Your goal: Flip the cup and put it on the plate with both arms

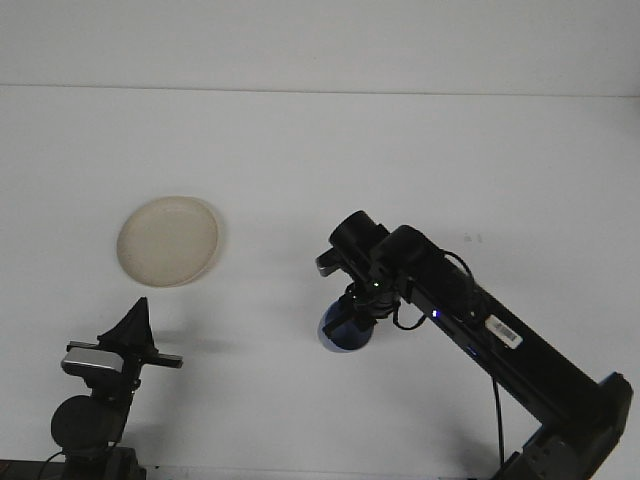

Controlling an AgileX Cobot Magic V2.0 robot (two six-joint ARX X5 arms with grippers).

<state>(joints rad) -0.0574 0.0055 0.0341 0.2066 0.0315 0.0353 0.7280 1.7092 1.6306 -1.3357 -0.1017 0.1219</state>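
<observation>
Clearly closed on the blue cup (345, 328): right hand (358, 308), fingers wrapped around the cup's upper part and mostly hidden by the wrist above. Reaching in from the lower right corner, right arm (480, 335) stretched long and diagonal across the white counter (320, 160), wrist bent so the hand points steeply down near the middle of the view. Directly under the hand, the cup, dark blue, its rounded lower end toward the counter and its open mouth toward the camera; whether touching the surface or just above it, impossible to tell from this angle. Well off to the upper left of the cup, the cream plate (168, 240), lying flat on the counter, nothing on it. At lower left, the left hand (132, 325), drawn back near its base, fingers pressed together into a single dark point aimed upward, gripping nothing. Just below and slightly left of the plate, that pointed tip, apart from the rim. Between the left hand and the cup, a wide stretch of bare counter. Behind everything, a pale wall (320, 40) meeting the counter's far edge.
</observation>
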